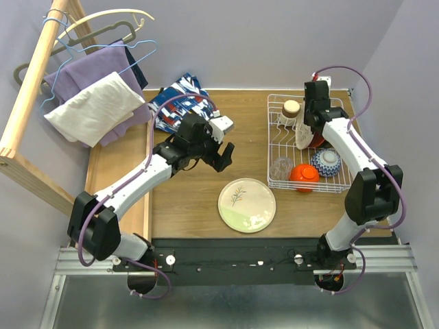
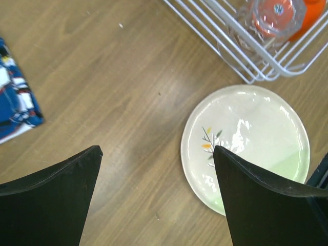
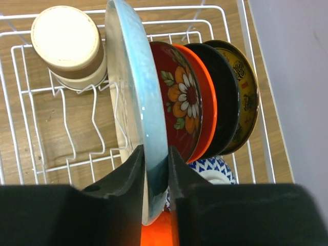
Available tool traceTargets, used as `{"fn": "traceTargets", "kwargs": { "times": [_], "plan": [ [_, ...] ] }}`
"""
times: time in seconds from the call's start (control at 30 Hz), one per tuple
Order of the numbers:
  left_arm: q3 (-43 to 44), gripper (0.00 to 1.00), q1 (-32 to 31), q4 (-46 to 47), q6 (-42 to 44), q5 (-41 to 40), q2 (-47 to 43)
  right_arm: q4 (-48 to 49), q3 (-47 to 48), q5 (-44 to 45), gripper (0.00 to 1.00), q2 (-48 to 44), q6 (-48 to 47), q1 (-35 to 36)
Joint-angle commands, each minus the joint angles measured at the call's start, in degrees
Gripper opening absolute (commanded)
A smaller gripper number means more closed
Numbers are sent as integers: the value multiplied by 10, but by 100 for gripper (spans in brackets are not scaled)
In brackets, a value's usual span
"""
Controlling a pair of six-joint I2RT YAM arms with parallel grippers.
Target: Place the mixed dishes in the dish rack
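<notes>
Your right gripper (image 3: 155, 151) is clamped on the rim of the glazed pale blue plate (image 3: 134, 77), which stands on edge in the white wire dish rack (image 3: 51, 165). Beside it stand a red floral plate (image 3: 182, 97), an orange plate (image 3: 207, 113) and a yellow-patterned plate (image 3: 247, 87). Farther back sits a round cream-topped cup (image 3: 66, 38). Your left gripper (image 2: 156, 151), jaws wide, hangs over the wood table (image 2: 128, 77) beside the flat sprig plate (image 2: 256, 133).

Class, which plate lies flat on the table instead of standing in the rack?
The cream plate with the sprig, flat on the table beside the dish rack; the pale blue plate and red floral plate stand on edge inside.
</notes>
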Motion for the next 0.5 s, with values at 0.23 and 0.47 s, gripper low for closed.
{"fn": "traceTargets", "kwargs": {
  "times": [0.23, 0.47],
  "plan": [
    [-32, 99, 1, 2, -11, 48, 63, -3, 1, 10, 56, -90, -13, -11],
    [-36, 99, 1, -2, -6, 39, 104, -33, -6, -42, 65, -139, -38, -11]
  ]
}}
